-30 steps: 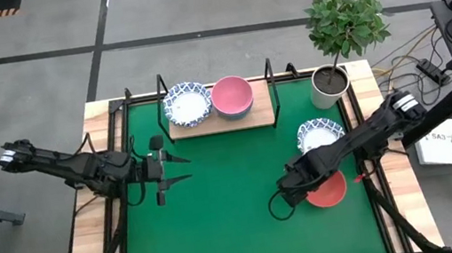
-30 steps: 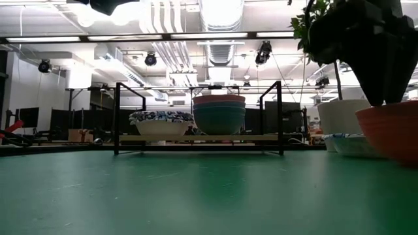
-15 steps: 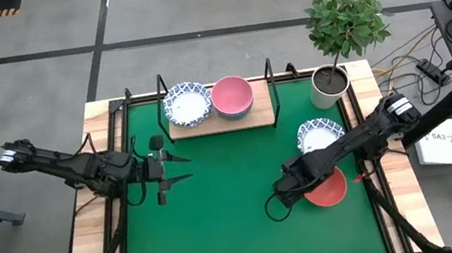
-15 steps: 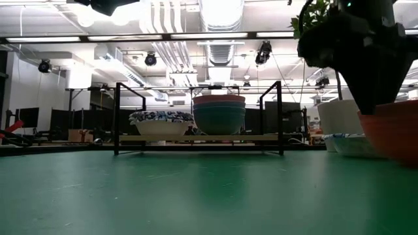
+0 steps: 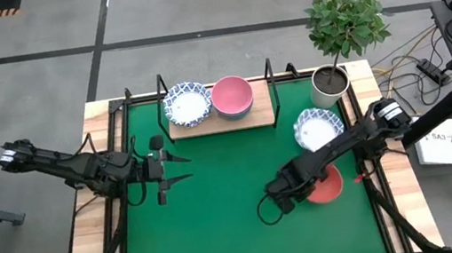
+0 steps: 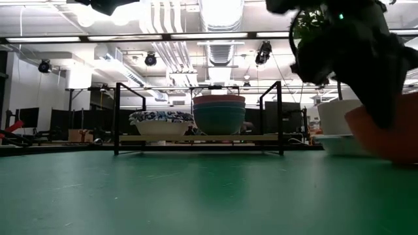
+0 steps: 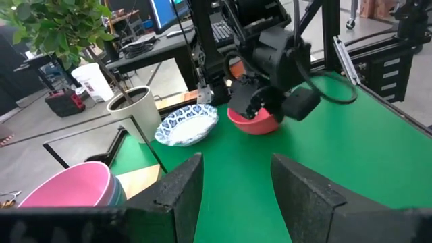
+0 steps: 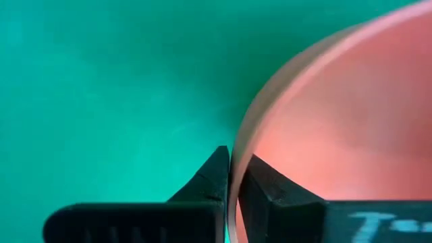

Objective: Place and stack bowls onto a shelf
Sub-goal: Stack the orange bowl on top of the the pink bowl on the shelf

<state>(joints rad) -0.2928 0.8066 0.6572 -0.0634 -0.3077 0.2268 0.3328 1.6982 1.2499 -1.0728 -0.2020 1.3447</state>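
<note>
A red bowl point(image 5: 327, 188) is at the mat's right near part, with my right gripper point(image 5: 305, 189) shut on its rim. Behind it a white blue-patterned bowl point(image 5: 316, 126) rests on the mat. The shelf point(image 5: 262, 114) stands at the far edge, and on its board are a patterned bowl point(image 5: 188, 103) and a pink bowl point(image 5: 232, 95) that tops a stack point(image 6: 219, 114). My left gripper point(image 5: 183, 169) hovers open over the mat's left part, nothing between its fingers. My right gripper pinches the red bowl's rim point(image 8: 234, 169) on the side toward the table's left. One finger point(image 8: 217, 177) is outside the wall and one finger point(image 8: 262, 183) is inside. The bowl point(image 6: 386, 134) sits tilted in the hold. Whether its base touches the mat I cannot tell.
A white plant pot point(image 5: 328, 85) with a leafy plant stands at the far right corner, close to the patterned bowl. The green mat point(image 5: 222, 217) lies bare between the arms and before the shelf. Black frame posts point(image 6: 279, 117) rise at the shelf's ends.
My right gripper has gone a little toward the table's left and near edges. The red bowl has come along with it and now sits tilted, where it stood upright before.
</note>
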